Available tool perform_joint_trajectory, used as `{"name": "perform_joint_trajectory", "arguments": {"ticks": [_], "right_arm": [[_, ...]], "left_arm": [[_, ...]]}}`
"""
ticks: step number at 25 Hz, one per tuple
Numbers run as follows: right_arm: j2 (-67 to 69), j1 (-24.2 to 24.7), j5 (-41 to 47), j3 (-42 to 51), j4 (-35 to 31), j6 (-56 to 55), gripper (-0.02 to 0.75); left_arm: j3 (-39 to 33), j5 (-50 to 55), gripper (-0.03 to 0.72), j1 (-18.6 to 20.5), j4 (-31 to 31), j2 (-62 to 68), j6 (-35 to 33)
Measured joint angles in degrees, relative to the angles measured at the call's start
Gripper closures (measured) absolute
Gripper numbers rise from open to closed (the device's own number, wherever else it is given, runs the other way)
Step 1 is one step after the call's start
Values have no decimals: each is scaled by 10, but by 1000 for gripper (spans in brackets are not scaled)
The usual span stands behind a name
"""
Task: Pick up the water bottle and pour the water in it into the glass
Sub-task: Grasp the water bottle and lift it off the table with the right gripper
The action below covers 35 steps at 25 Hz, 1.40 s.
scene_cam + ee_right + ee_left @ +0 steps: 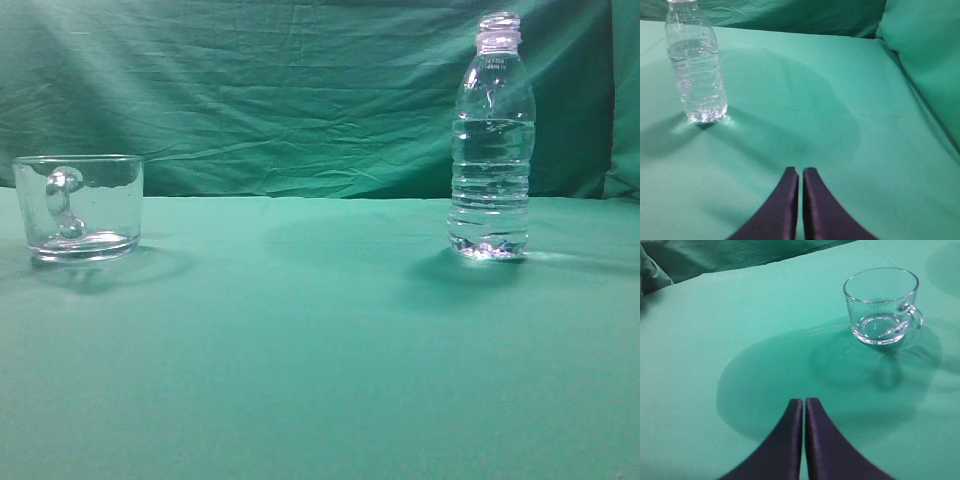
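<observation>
In the exterior view the bottle (491, 140) is seen upright at the right of the green cloth (320, 350), uncapped, clear, ribbed low down and filled to about its shoulder; the glass (80, 207) stands well apart at the left, empty, its handle turned toward the camera. No gripper is shown here. The bottle is judged fairly heavy with water yet thin-walled and yielding, so it is best taken at the stiffer ribbed band (a hard squeeze could push water out of the open mouth). In the left wrist view the left gripper (803, 402) is held closed and empty, with the glass far and to the right. In the right wrist view the right gripper (800, 172) is likewise closed on nothing, the bottle standing far left of it.
</observation>
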State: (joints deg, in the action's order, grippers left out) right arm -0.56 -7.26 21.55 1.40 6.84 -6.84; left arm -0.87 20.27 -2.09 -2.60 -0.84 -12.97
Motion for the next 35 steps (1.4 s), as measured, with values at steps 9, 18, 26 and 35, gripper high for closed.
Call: {"name": "perform_joint_trajectory", "arguments": {"ticks": [9, 18, 26, 35], "right_arm": [[0, 0, 0, 0, 0, 0, 738], [0, 0, 0, 0, 0, 0, 738], [0, 0, 0, 0, 1, 0, 738], [0, 0, -239, 1, -42, -49, 738]], "left_arm": [[0, 0, 688, 0, 0, 0, 0], [0, 0, 688, 0, 0, 0, 0], [0, 0, 688, 0, 0, 0, 0], [0, 0, 688, 0, 0, 0, 0]]}}
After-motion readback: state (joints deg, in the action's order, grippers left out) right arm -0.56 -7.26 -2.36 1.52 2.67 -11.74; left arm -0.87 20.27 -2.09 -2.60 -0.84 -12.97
